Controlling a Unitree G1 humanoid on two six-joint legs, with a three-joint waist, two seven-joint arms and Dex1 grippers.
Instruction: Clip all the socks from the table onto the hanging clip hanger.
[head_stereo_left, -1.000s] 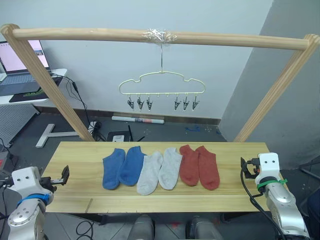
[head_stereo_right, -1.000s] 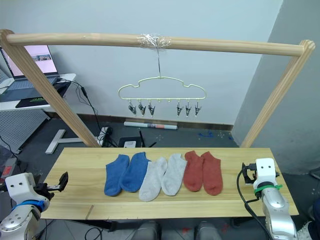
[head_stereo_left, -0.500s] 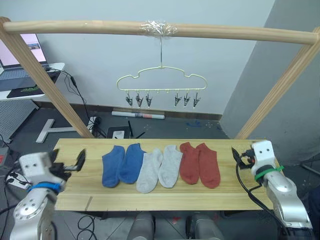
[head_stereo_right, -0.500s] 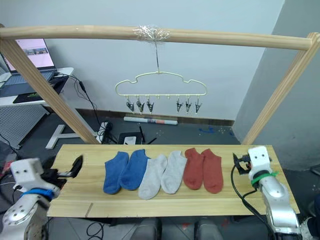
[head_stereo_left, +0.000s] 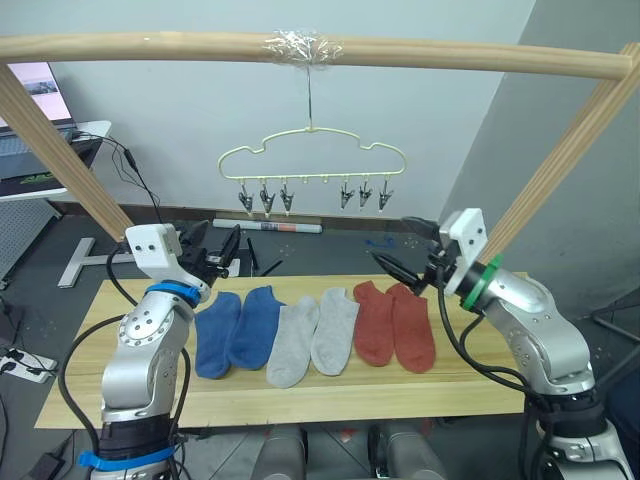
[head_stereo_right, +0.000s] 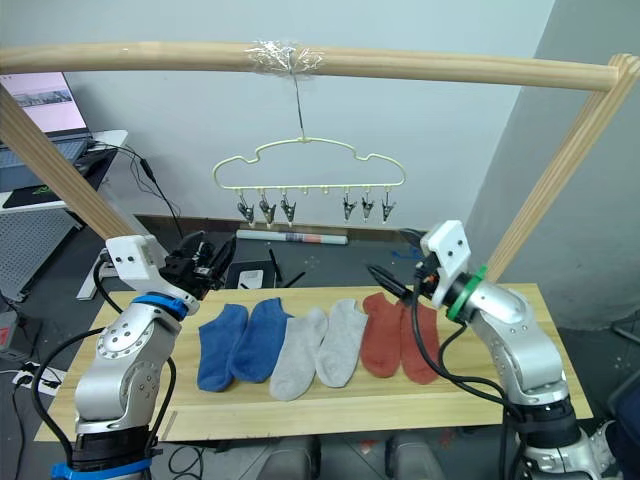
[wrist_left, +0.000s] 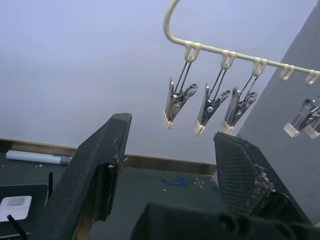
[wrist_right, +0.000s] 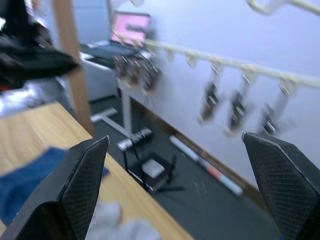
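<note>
Long light-wood plank table (head_stereo_left: 300, 395) carries all six blue, grey and rust knit socks (head_stereo_left: 315, 330); pale-yellow wire clip hanger (head_stereo_left: 312, 160) hangs above. Left gripper (head_stereo_left: 222, 252) part open and right gripper (head_stereo_left: 395, 268) spread wide, both empty. I'd probably grip the hanger or one of its clips first.

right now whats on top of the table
Six socks lie in a row on the table: two blue socks, two grey socks, two rust red socks. Neighbours overlap, so some edges are hidden. Both grippers hover above, open.
</note>
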